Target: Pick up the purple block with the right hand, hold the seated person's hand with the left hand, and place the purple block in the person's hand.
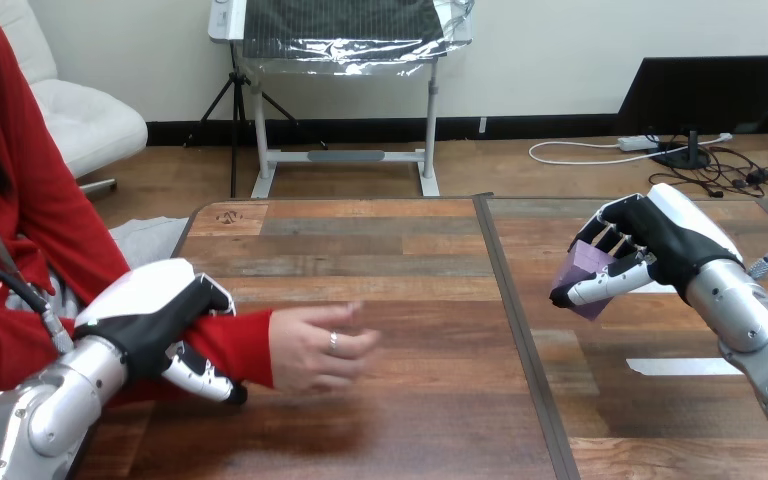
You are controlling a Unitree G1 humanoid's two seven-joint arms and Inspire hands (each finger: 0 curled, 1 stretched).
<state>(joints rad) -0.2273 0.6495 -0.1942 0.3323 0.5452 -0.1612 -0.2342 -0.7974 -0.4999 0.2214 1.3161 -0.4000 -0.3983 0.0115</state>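
Closest to me, my left arm comes in over the near left corner of the bench (410,420). My left hand (150,320) is clamped on the person's wrist (235,342), over the red sleeve. The white back of my hand sits on top of the wrist, and my fingers (200,375) curl over it on the side farthest from me. Just past my grip, the person's hand (315,348) reaches toward the middle of the bench. It is turned on its edge with the fingers loosely bent and nothing in it. I cannot tell whether it rests on the wood or sits just above it.

Farther off, over the right half of the bench, my right arm slants up from the lower right edge. My right hand (660,240) is wrapped around the purple block (588,272), with the fingers closed over its top and the thumb pressed along its lower edge. The block faces left toward the person's hand but is well apart from it, beyond the seam that runs down the bench. A pale strip (685,366) lies flat on the wood below my right forearm.
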